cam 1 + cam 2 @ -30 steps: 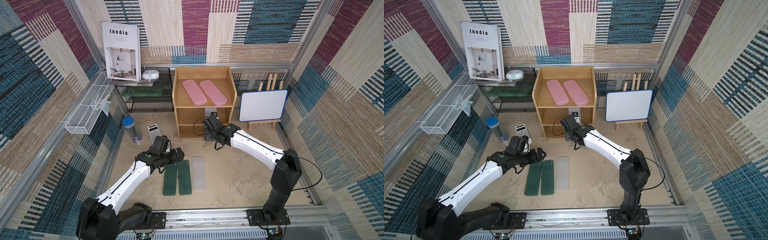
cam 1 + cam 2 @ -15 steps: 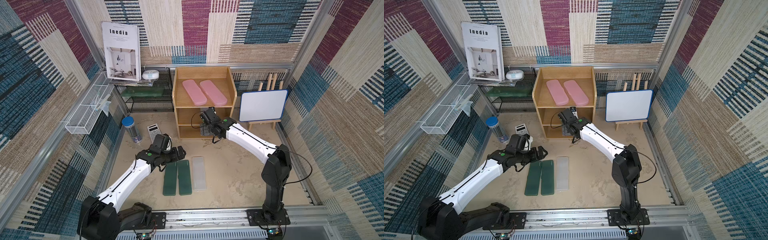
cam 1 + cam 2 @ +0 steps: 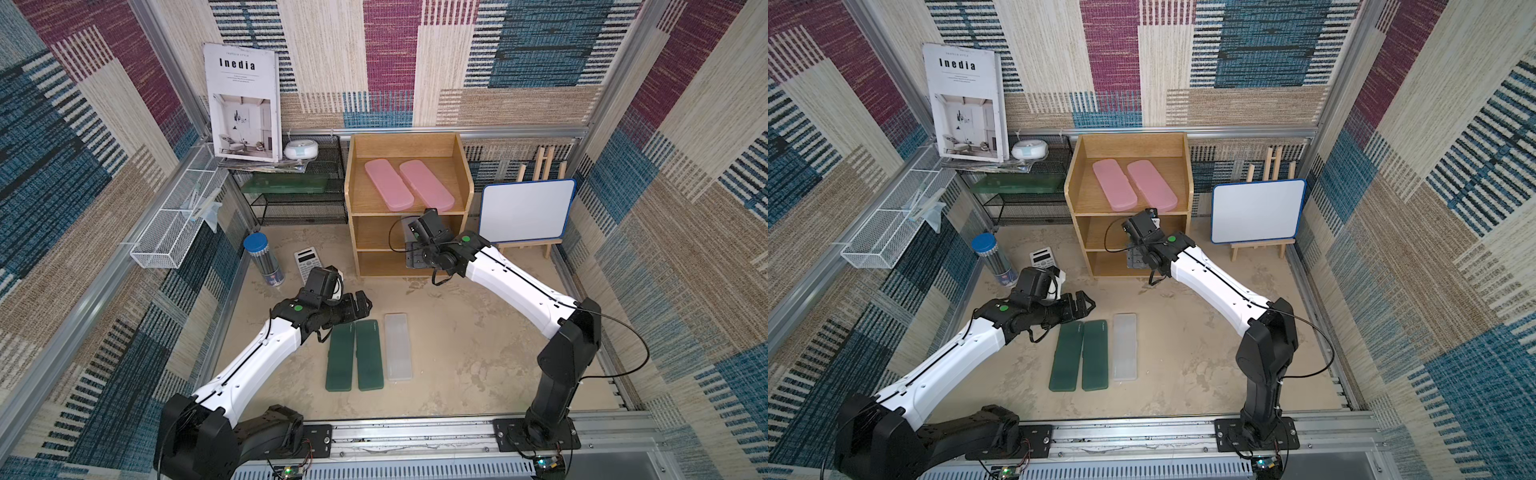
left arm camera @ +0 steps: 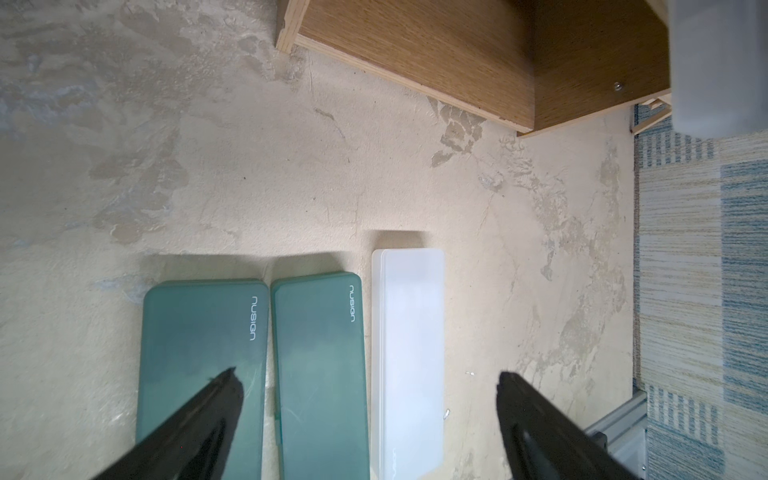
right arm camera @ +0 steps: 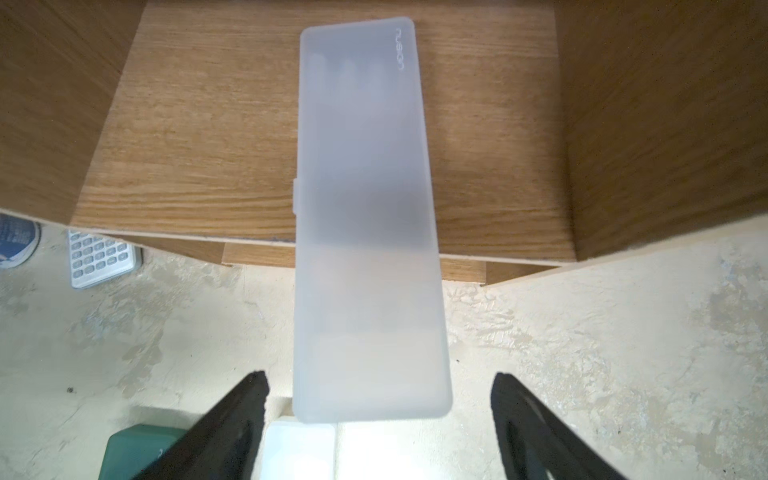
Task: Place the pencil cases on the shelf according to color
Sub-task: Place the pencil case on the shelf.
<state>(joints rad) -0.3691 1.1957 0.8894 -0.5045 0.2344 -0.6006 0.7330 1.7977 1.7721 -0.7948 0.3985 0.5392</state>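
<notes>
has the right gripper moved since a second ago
Yes. The right gripper has risen a little: in a top view it still sits at the shelf's open front, slightly higher than before.

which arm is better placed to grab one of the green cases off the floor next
Left. The left tool hangs open right over the two green cases, by the frosted case on the floor. The right tool is open at the shelf, beside the half-inserted frosted case.

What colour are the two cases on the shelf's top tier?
Pink, both; clearest in both top views, on the wooden shelf.
</notes>
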